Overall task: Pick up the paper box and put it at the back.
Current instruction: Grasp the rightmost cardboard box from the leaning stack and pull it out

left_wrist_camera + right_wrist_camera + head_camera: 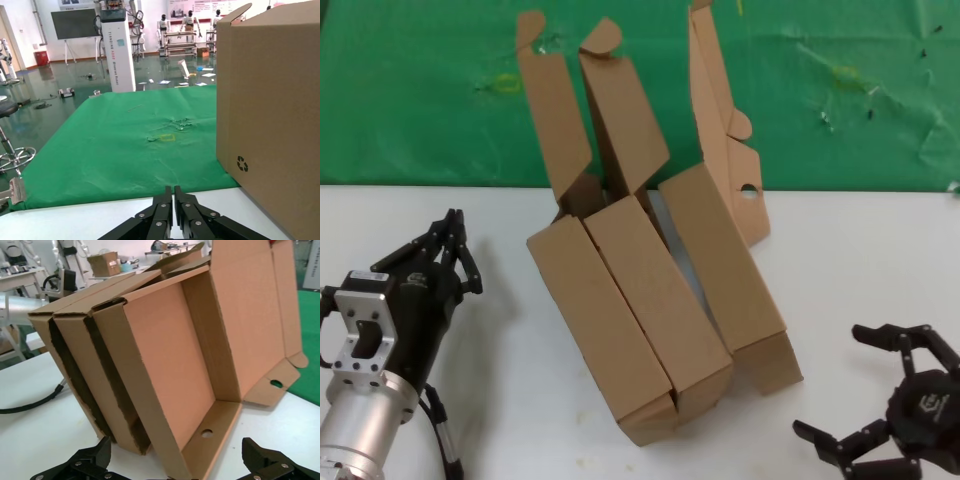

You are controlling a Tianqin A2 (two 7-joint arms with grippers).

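1. You see three brown cardboard boxes standing on edge, side by side and touching, in the middle of the white table [840, 260].
2. The paper box [725, 270] is the one nearest to the robot's right side. It leans against the middle box [655, 300], and its lid [720, 120] stands open, reaching up over the green cloth [420, 90].
3. In the right wrist view you look into the open paper box [170, 370]; its inside is bare, and a small round hole [206, 432] shows in the near wall. Another hole [276, 384] is in the lid flap.
4. The left box [600, 330] and the middle box have long narrow lids that point up toward the cloth.
5. Your right gripper [880, 400] is low on the table, near the paper box's front corner but apart from it. Its fingers are spread wide and hold nothing.
6. Your left gripper [450, 240] rests at the left of the table, apart from the left box. Its fingers [172, 207] are pressed together with nothing between them.
7. The green cloth lies at the far side of the table, wrinkled, with a yellowish mark [167, 137].
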